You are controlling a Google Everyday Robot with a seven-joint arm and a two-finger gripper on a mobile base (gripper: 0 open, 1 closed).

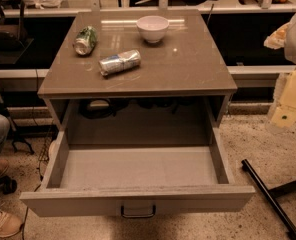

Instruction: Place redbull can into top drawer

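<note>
Redbull can (119,62) lies sideways on surface (188,69), upper centre; top drawer (138,200) open below; pincer (287,109) right edge, grip state can't tell.

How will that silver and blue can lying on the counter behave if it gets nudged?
The redbull can lies on its side on the counter, so a nudge would probably roll it. Its shiny skin looks smooth, likely slippery. The gripper hangs beyond the counter's right edge, apart from it.
</note>
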